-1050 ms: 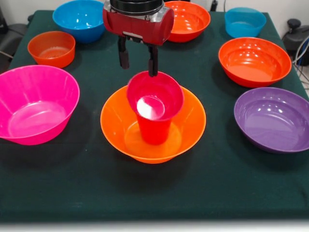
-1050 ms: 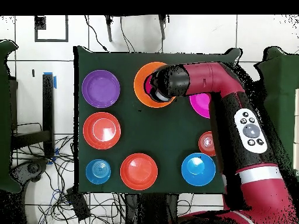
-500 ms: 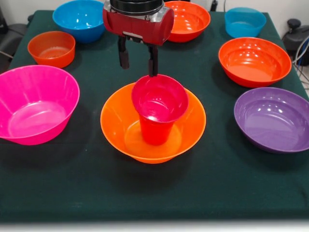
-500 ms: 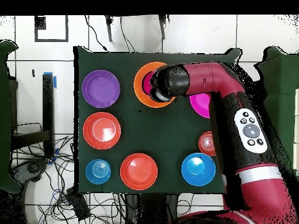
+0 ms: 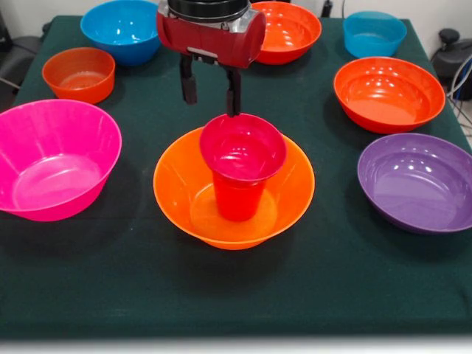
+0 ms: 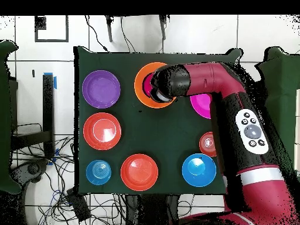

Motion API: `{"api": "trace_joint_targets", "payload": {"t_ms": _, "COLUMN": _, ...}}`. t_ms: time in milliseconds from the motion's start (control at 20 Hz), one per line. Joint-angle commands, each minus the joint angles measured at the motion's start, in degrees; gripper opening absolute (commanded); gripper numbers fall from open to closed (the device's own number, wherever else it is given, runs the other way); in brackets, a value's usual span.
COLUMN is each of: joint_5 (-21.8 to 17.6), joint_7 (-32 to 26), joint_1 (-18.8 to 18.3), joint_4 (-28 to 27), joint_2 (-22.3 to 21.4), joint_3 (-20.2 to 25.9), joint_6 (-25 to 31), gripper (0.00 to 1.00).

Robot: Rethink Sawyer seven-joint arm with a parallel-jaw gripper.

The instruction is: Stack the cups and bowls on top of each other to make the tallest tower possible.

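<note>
My gripper [image 5: 212, 96] open, empty, frame centre-top, just above small magenta bowl [image 5: 243, 147]. Bowl sits on orange-red cup [image 5: 236, 198] inside yellow-orange bowl [image 5: 177, 198]. Placement looks done; next: lift clear, fetch another.

A dark green tablecloth [image 5: 346, 295] covers the table. Beneath, a white tiled floor [image 6: 199, 35], with tangled black cables [image 6: 64, 199] at seven o'clock.

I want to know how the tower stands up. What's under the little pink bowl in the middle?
A red cup holds up the little pink bowl. The cup stands inside the big orange bowl. The cup's rim is hidden by the pink bowl, so how it sits there cannot be seen.
</note>
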Motion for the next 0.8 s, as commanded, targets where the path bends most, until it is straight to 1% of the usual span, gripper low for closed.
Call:
{"api": "trace_joint_targets", "payload": {"t_ms": 50, "joint_5": 2.64, "joint_7": -11.51, "joint_1": -1.03, "joint_4": 8.08, "joint_2": -7.76, "joint_3": 0.25, "joint_6": 5.80, "gripper": 1.00}}
{"api": "trace_joint_targets", "payload": {"t_ms": 100, "joint_5": 3.76, "joint_7": -11.19, "joint_1": -1.57, "joint_4": 10.23, "joint_2": -9.56, "joint_3": 0.44, "joint_6": 5.91, "gripper": 1.00}}
{"api": "trace_joint_targets", "payload": {"t_ms": 200, "joint_5": 4.84, "joint_7": -11.06, "joint_1": -2.41, "joint_4": 13.54, "joint_2": -11.74, "joint_3": 0.73, "joint_6": 4.65, "gripper": 1.00}}
{"api": "trace_joint_targets", "payload": {"t_ms": 300, "joint_5": 4.84, "joint_7": -10.86, "joint_1": -3.02, "joint_4": 16.21, "joint_2": -12.67, "joint_3": 0.72, "joint_6": 2.30, "gripper": 1.00}}
{"api": "trace_joint_targets", "payload": {"t_ms": 550, "joint_5": 4.16, "joint_7": -10.44, "joint_1": -4.01, "joint_4": 20.43, "joint_2": -13.78, "joint_3": 0.80, "joint_6": -1.35, "gripper": 1.00}}
{"api": "trace_joint_targets", "payload": {"t_ms": 800, "joint_5": 1.51, "joint_7": -9.81, "joint_1": -4.96, "joint_4": 22.92, "joint_2": -12.47, "joint_3": 0.84, "joint_6": -6.07, "gripper": 1.00}}
